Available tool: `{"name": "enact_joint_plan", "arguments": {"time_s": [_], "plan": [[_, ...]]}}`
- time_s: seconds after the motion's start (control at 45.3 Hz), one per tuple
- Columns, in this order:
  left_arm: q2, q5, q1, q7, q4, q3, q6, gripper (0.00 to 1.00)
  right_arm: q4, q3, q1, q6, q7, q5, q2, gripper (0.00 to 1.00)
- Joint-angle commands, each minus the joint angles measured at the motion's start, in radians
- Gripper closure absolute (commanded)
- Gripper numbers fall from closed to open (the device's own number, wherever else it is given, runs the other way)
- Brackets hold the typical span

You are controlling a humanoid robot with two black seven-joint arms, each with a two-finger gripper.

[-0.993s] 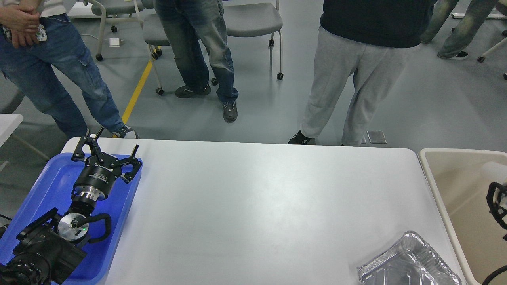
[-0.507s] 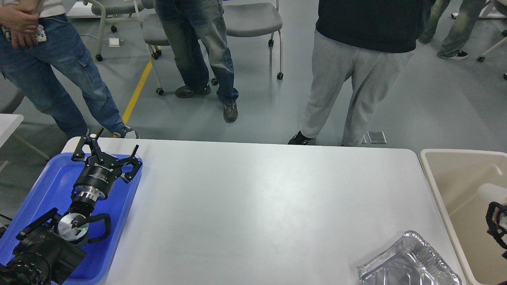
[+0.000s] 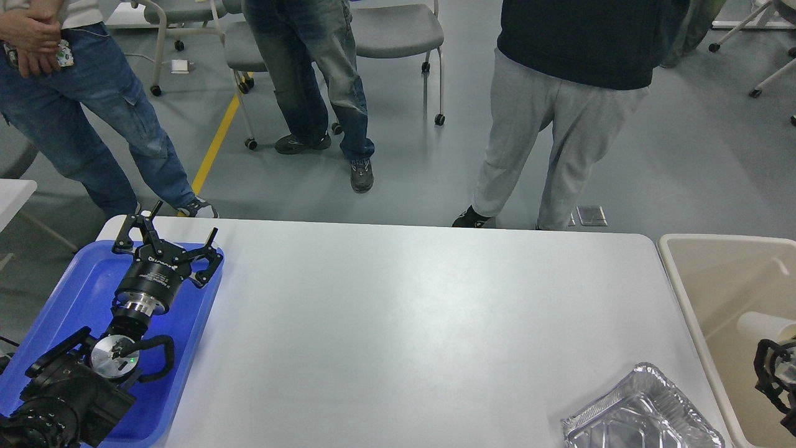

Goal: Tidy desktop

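The white desktop (image 3: 398, 311) fills the middle of the head view. A crumpled silver foil tray (image 3: 640, 414) lies on its near right corner. My left gripper (image 3: 179, 231) is open and empty, hovering over the far end of the blue tray (image 3: 74, 286) at the left. My right gripper (image 3: 774, 373) shows only as a dark part at the right edge, over the beige bin (image 3: 675, 261). A white cylinder-like object (image 3: 762, 325) sits right at its tip. I cannot tell whether it is held.
Three people stand on the grey floor just beyond the desktop's far edge, one in grey trousers (image 3: 541, 137) closest. Wheeled chairs (image 3: 392, 31) stand behind them. A second white table corner (image 3: 12, 193) shows at the far left.
My right gripper and the white object at its tip have moved down in view, toward the near side of the bin. My left arm has not moved.
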Motion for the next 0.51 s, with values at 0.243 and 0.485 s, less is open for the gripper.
{"name": "enact_joint_plan", "arguments": {"time_s": [0.243, 0.485], "plan": [[0.000, 0.000, 0.000, 0.001, 0.000, 0.000, 0.000, 0.00, 0.000, -0.009, -0.011, 0.003, 0.015, -0.009, 0.009, 0.00], [0.000, 0.000, 0.000, 0.001, 0.000, 0.000, 0.000, 0.00, 0.024, -0.026, 0.021, 0.006, 0.015, -0.028, -0.001, 0.00]]}}
